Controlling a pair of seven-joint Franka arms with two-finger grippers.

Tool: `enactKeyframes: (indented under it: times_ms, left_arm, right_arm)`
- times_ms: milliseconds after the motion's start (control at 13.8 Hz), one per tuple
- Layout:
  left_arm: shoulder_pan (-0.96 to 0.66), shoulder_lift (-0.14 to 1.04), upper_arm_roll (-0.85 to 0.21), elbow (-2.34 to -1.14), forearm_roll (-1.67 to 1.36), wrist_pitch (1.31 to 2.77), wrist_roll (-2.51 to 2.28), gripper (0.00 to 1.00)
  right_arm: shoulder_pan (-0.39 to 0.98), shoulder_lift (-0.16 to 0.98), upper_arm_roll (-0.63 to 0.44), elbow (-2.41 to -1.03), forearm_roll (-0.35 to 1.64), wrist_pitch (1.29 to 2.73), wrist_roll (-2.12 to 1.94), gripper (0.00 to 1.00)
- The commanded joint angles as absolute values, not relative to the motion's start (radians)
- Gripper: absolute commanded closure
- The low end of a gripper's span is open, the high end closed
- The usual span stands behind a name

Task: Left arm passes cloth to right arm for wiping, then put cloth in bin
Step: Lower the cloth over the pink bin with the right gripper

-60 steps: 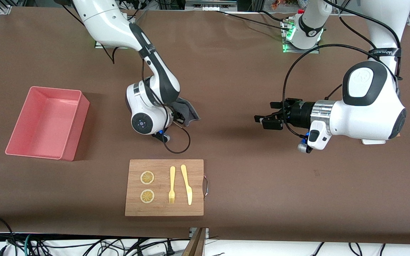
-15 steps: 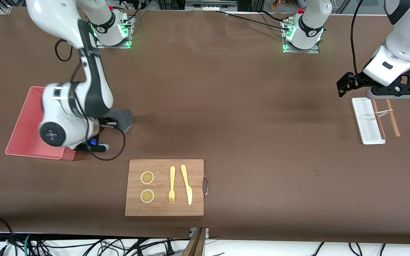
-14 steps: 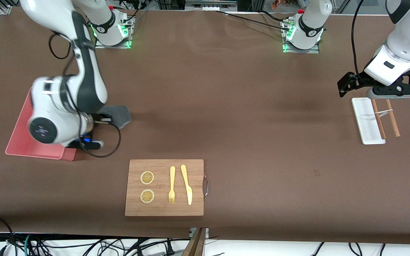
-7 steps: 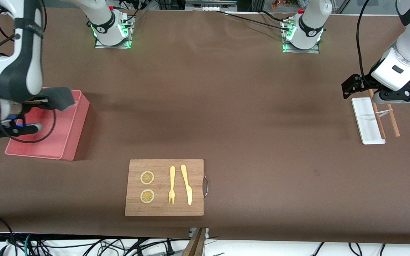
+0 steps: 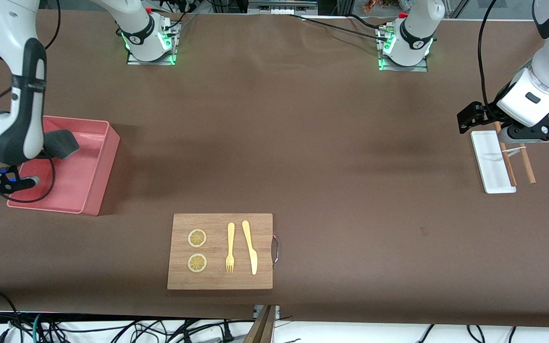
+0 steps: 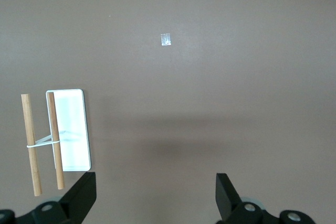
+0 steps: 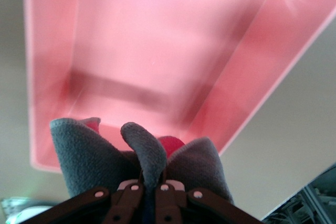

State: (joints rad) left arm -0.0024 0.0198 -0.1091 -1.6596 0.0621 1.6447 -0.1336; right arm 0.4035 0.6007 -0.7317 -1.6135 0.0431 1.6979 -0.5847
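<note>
The worktop [image 5: 303, 143] lay broad and mostly bare between the two arms. At the right arm's end stood the bin [image 5: 94, 164], its tall walls open upward. The right hand [image 7: 149, 187] hung over the bin's inside, pinched tight on the cloth [image 5: 60, 144], whose grey folds bunched round the fingers with a little pink showing. The sound course, I judged, was to let go only once the cloth sat inside all four walls, and low enough that no flap draped over the rim. There seemed ample room above the bin to lift straight out.

The left hand [image 6: 155, 200] waited, spread wide and empty, over the white tray [image 5: 489, 162] and wooden sticks [image 5: 524, 164]. The cutting board [image 5: 220, 251] lay well apart from both.
</note>
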Motion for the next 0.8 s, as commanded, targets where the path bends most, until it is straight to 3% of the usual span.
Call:
enactKeyframes:
  times_ms: [0, 145, 217, 289, 506, 723]
  left_arm:
    - [-0.005, 0.035, -0.112, -1.624, 0.072, 1.618, -0.138, 0.00]
    - [-0.008, 0.044, -0.112, -1.624, 0.072, 1.618, -0.138, 0.00]
    - [-0.002, 0.044, -0.112, -1.623, 0.072, 1.618, -0.137, 0.00]
    - [0.003, 0.044, -0.110, -1.623, 0.074, 1.618, -0.132, 0.00]
    - [0.012, 0.046, -0.103, -1.617, 0.077, 1.615, -0.124, 0.00]
    - [0.029, 0.048, -0.103, -1.611, 0.074, 1.600, -0.127, 0.00]
  right_arm:
    - [0.408, 0.580, -0.716, -1.689, 0.076, 1.782, -0.595, 1.00]
    - [0.408, 0.597, -0.706, -1.687, 0.133, 1.792, -0.594, 0.99]
    - [0.408, 0.609, -0.706, -1.687, 0.161, 1.810, -0.592, 0.45]
    - [0.402, 0.617, -0.706, -1.684, 0.187, 1.818, -0.595, 0.00]
    - [0.397, 0.601, -0.706, -1.668, 0.192, 1.796, -0.595, 0.00]
    - [0.397, 0.594, -0.709, -1.557, 0.192, 1.663, -0.589, 0.00]
